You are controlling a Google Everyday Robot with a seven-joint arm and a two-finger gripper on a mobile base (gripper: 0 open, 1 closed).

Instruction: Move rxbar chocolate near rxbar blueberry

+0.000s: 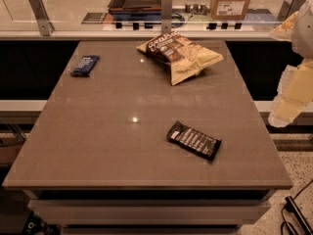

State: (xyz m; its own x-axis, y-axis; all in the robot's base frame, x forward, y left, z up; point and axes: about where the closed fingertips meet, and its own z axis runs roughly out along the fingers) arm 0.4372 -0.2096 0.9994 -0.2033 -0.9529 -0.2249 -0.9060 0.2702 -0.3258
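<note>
**Three Packets, One Table**

On one table [98, 131] lie two snack bars: one black bar [194, 140] and one blue bar [85, 65]. There is one chip bag [183, 55], which makes three packets in all. One cardboard box [231, 0] stands on the one counter [73, 18] behind. One black cable [292, 212] shows at the lower right corner. One gripper [289, 99] shows at the right edge, off the table's right side.

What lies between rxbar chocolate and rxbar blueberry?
Camera view: only bare table between rxbar chocolate and rxbar blueberry; chip bag sits aside; gripper hangs off the right edge.
</note>
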